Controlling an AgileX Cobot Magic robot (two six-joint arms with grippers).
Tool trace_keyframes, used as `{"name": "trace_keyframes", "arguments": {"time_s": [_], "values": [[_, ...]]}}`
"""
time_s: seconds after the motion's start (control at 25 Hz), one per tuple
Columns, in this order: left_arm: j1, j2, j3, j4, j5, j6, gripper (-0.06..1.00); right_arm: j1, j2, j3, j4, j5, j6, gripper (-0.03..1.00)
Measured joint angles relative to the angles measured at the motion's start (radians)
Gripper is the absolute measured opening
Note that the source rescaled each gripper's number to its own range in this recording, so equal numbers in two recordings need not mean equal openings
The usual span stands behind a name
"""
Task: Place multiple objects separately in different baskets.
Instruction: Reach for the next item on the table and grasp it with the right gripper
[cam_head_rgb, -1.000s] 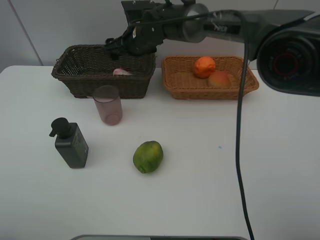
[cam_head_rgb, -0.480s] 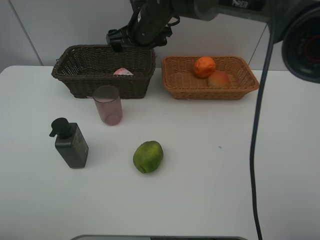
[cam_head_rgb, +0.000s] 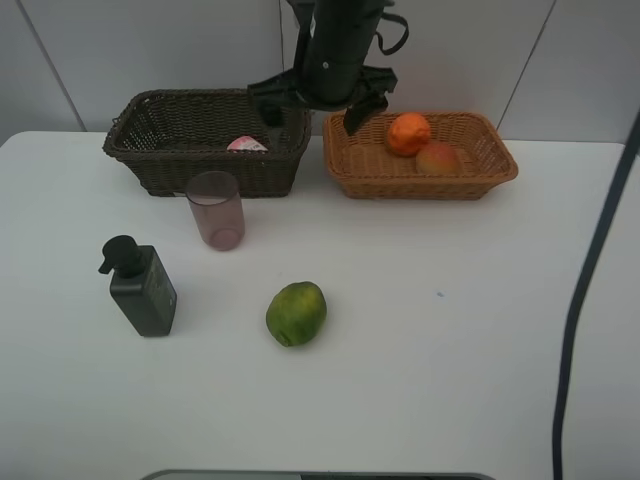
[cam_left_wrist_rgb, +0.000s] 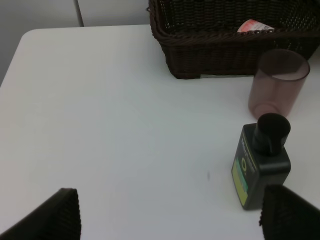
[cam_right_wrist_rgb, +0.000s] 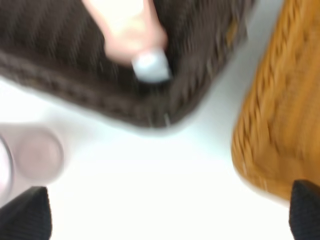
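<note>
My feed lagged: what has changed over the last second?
The right pincer swung right, from over the dark basket to above the gap between it and the tan basket, open and empty. The spray bottle stayed in the dark basket; nothing else moved.

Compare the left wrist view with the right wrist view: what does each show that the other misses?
Left wrist only: the dark pump bottle. Right wrist only: a corner of the light orange-tan wicker basket. Both: the dark brown wicker basket with the pink white-capped spray bottle inside, and the translucent pink cup outside it.
</note>
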Motion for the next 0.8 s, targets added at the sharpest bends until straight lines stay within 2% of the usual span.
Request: {"name": "trace_keyframes", "arguments": {"time_s": [0.36,0.6,0.8], "values": [[0.000,0.000,0.000,0.000,0.000,0.000,0.93,0.083,-0.250,0.420,-0.003,-0.093,0.180,1.00],[0.000,0.000,0.000,0.000,0.000,0.000,0.93,0.174,-0.268,0.554,-0.002,-0.124,0.339,1.00],[0.000,0.000,0.000,0.000,0.000,0.000,0.93,0.199,-0.268,0.569,-0.038,-0.168,0.566,1.00]]}}
